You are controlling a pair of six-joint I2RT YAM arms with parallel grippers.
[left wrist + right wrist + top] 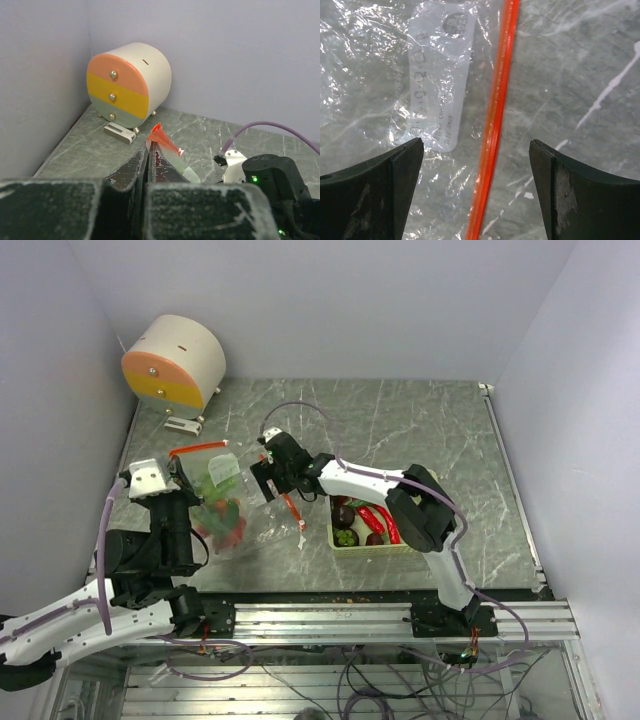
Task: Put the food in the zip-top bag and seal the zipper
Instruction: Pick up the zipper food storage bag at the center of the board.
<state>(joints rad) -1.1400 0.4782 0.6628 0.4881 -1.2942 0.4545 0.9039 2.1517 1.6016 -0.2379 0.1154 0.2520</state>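
Top view, zip-top bag (222, 502): hangs in the air from the left pincer, with green and red food (224, 516) already inside.
Top view, basket (372, 549): pale green, just right of the bag; chili peppers, dark purple pieces and something green lie in it, so by my reading the filling is not finished.
Top view, left pincer (188, 472): at the bag's left corner, lifting an end of the zipper (197, 449), probably to keep the mouth raised and steady.
Top view, right pincer (260, 482): poised over a second, empty bag on the table, at its own orange-red strip.
Left wrist, left pincer (148, 156): fingers pressed together on the bag's edge; the orange-red strip (161, 136) stands up past the tips, so the grip anchors that corner.
Left wrist, backdrop: a round toy drawer chest (129, 84) sits in the far corner, well apart from the work.
Right wrist, right pincer (476, 152): fingers spread wide, gripping nothing.
Right wrist, second bag's zipper (498, 112): runs straight between the spread fingers, over crinkly clear plastic (375, 65); this placement looks meant for closing on the strip.
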